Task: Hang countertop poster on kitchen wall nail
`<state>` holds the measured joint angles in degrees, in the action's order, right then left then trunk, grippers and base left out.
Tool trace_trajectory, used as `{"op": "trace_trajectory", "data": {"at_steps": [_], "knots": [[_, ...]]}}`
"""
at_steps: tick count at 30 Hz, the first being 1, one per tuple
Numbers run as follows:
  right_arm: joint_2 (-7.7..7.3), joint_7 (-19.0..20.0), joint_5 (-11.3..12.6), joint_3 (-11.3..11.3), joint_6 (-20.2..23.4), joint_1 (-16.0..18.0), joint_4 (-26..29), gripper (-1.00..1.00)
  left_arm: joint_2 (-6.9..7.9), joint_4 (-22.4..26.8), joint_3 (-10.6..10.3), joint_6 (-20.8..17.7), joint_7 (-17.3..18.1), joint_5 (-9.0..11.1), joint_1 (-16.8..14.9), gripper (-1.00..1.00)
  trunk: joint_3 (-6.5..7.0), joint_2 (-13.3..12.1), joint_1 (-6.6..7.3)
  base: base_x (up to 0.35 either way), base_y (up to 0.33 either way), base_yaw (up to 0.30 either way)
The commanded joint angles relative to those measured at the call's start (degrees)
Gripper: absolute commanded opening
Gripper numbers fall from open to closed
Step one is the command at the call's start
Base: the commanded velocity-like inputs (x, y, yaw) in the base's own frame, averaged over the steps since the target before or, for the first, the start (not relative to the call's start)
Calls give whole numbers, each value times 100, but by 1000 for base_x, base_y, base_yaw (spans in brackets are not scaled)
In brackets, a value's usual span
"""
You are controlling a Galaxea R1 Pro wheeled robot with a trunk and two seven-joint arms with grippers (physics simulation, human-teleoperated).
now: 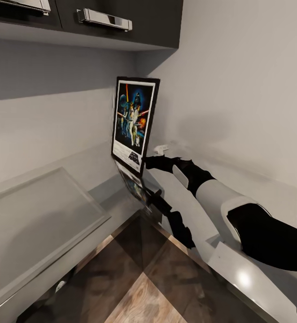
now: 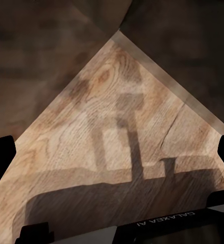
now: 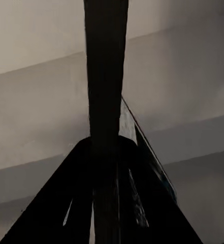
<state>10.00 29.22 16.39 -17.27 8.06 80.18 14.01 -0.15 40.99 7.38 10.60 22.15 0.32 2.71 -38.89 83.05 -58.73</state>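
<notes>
- Your right gripper [image 1: 145, 161] is clamped on the lower right corner of the poster [image 1: 134, 121]; in the head view its black fingers meet the frame's right edge, just beside the logo strip.
- From the right wrist view, you see the poster [image 3: 105, 76] edge-on: a thin dark band runs straight out between the two black fingers [image 3: 66, 203], which close against it on both sides.
- You have the poster upright and a little tilted, its picture side facing the room, in the corner where the two pale walls [image 1: 238, 89] meet.
- Its bottom edge sits just above the kitchen countertop [image 1: 54, 211]; whether it touches the slab you cannot tell, since the glossy surface throws an upside-down reflection [image 1: 137, 186] right beneath it.
- Your right arm [image 1: 220, 197] reaches in from the lower right, white forearm and black wrist stretched across the counter's right-hand leg toward the corner.
- Above the poster hang dark upper cabinets [image 1: 121, 22] with a chrome bar handle [image 1: 104, 19].
- A small white fitting [image 1: 160, 147] sits on the right wall just beside the gripper, too small to make out.
- Your left gripper looks down on light wood-plank floor [image 2: 117, 127] in its wrist view; black finger parts [image 2: 1, 157] show at opposite edges of that view, wide apart with nothing between them, so it stands open.
- Shadows of the robot fall across the planks there.
</notes>
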Motion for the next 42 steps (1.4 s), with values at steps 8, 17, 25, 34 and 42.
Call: {"op": "trace_trajectory", "data": {"at_steps": [8, 17, 25, 34, 42], "knots": [[0, 3, 84, -29, 55, 5, 5, -100, -3, 6, 17, 1, 35, 3, 2, 100, -4, 3, 0, 0, 0, 0], [0, -21, 78, -57, 53, 13, 221, -100, -3, 6, 20, 2, 35, 3, 2, 100, -4, 3, 0, 0, 0, 0], [0, -27, 84, -68, 393, 15, 708, -100, -3, 6, 22, 2, 35, 3, 2, 100, -4, 3, 0, 0, 0, 0], [0, -30, 84, -70, 489, 7, 808, -100, -3, 6, 26, 3, 35, 3, 2, 100, -4, 3, 0, -4, 0, 0], [0, 1, 84, -75, 472, 4, 805, -100, -3, 6, 26, 3, 35, 3, 2, 100, -4, 3, 0, -130, 0, 0]]}}
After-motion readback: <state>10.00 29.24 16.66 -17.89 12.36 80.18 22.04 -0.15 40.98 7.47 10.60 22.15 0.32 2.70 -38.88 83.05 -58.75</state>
